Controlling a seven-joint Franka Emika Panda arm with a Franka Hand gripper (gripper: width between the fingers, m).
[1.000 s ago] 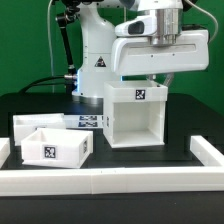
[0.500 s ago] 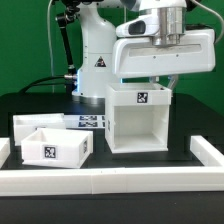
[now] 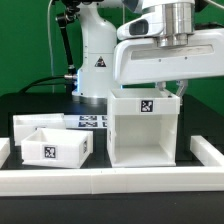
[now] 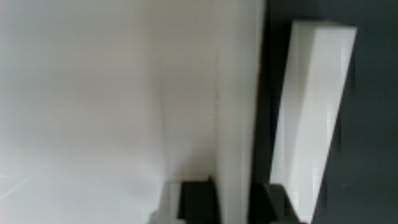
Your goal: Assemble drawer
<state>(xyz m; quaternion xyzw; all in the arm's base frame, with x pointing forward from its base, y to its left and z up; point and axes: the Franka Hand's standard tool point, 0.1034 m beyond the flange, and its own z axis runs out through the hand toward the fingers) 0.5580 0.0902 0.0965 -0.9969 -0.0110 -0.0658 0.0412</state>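
Observation:
The drawer's large white hollow housing (image 3: 145, 128) stands on the black table, its tag facing the camera. My gripper (image 3: 164, 92) reaches down onto its upper edge from above. In the wrist view my gripper (image 4: 237, 203) has one dark finger (image 4: 196, 202) on each side of a thin white housing wall (image 4: 235, 120), so it is shut on that wall. A smaller white open-top tray (image 3: 55, 148) with a tag sits to the exterior view's left of the housing. More white walling (image 3: 28, 124) stands behind the tray.
The marker board (image 3: 88, 121) lies flat behind the tray, near the robot base (image 3: 95, 60). A low white rail (image 3: 110, 181) runs along the table's front, with a short piece (image 3: 208, 152) at the exterior view's right. A white slab (image 4: 320, 110) shows beside the gripped wall.
The housing has moved with my gripper toward the front and the exterior view's right, and now looks larger. The tray has not moved.

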